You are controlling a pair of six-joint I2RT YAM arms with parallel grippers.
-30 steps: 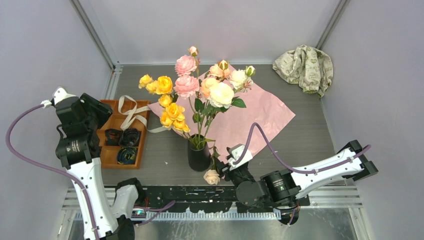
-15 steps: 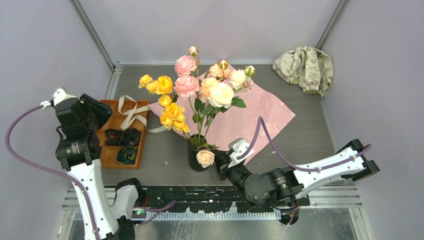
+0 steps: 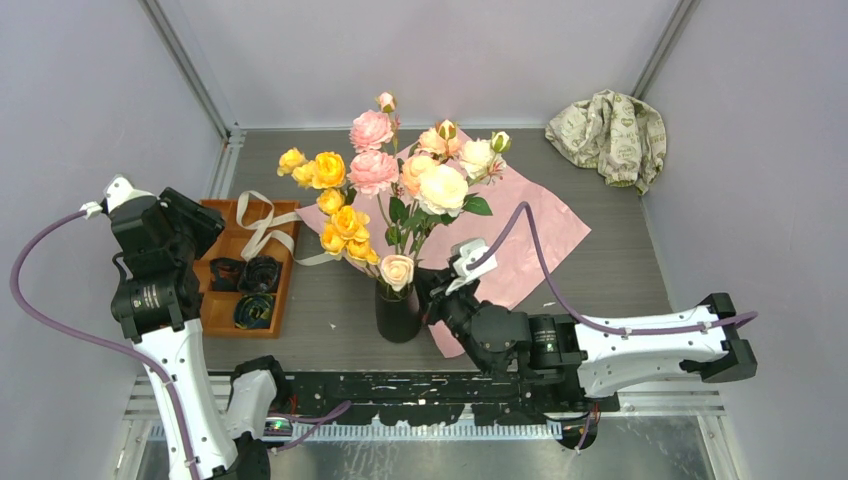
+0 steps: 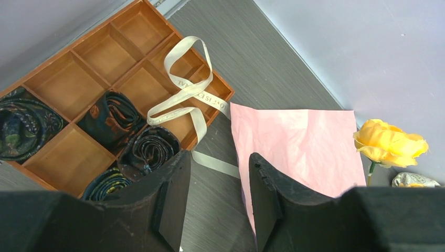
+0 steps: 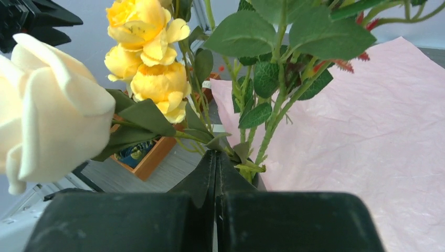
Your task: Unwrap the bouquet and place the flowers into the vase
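So that the cream rose (image 3: 397, 270) can join the other flowers (image 3: 372, 172), the right gripper (image 3: 430, 295) pinches its stem tight just above the black vase (image 3: 398, 318), while the left gripper (image 4: 215, 199) hangs open and empty near the wooden tray (image 4: 68, 86).

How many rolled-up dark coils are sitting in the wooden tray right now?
4 coils, by the left wrist view: one at the left edge of the tray, one mid-tray, one nearest the ribbon, one partly behind the left gripper. More may be hidden.
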